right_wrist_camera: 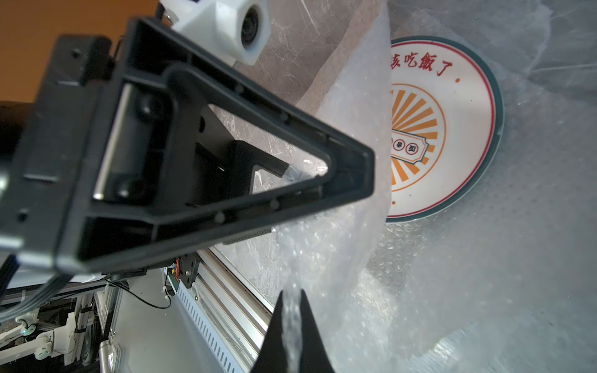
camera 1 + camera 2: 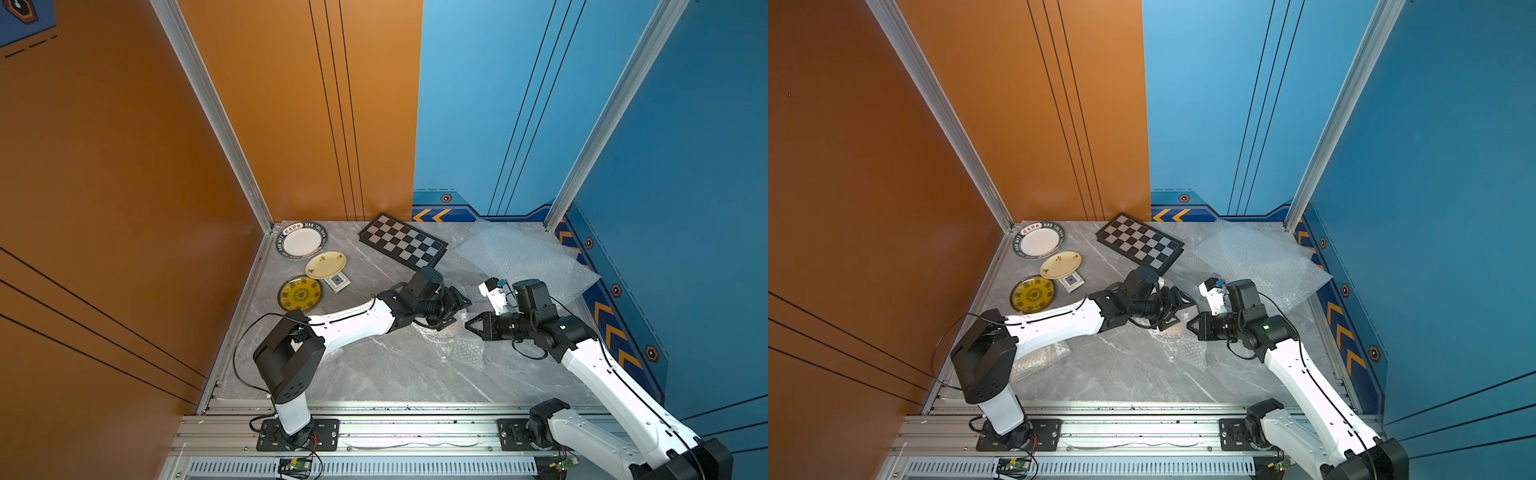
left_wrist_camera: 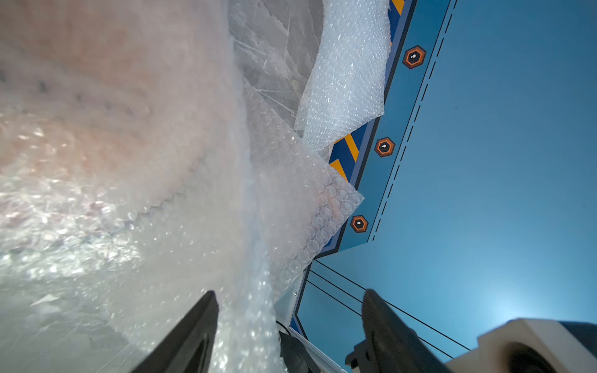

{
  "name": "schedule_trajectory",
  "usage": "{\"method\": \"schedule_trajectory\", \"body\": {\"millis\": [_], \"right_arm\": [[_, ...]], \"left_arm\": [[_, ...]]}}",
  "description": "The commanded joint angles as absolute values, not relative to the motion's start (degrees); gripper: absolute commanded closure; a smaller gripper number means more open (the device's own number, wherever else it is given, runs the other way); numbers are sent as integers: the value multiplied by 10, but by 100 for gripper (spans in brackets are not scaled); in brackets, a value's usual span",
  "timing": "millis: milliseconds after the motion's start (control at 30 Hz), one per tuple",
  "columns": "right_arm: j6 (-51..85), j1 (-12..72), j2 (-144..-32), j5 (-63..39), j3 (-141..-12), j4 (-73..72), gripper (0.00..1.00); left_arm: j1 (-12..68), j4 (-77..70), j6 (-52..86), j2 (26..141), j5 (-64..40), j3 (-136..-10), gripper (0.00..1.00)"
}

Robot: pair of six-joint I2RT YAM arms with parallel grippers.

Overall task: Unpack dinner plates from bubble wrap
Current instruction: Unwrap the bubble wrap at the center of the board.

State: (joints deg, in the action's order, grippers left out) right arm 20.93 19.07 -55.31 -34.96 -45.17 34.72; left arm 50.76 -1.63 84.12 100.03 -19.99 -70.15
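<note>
While R pincer nips bubble wrap edge, L pincer gapes; sunburst plate half bared

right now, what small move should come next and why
Probably the right tool, shut on the bubble wrap, should pull that flap clear of the sunburst plate: a fold still covers one side, and the left tool is open.

The wrap is clear bubbled plastic, crinkly and shiny. The plate is glossy glazed ceramic. The table looks like smooth grey marble; the rail at 6 o'clock is ribbed bare metal.
</note>
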Motion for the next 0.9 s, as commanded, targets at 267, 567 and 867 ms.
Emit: {"method": "schedule_trajectory", "body": {"millis": [267, 567, 867], "right_arm": [[204, 185, -540, -344, -442, 359, 89], [255, 107, -478, -371, -483, 420, 61], [316, 48, -517, -234, -560, 559, 34]], "left_arm": [[515, -11, 838, 1017, -224, -721, 69], [516, -19, 837, 990, -218, -689, 100], [540, -11, 834, 922, -188, -633, 100]]}}
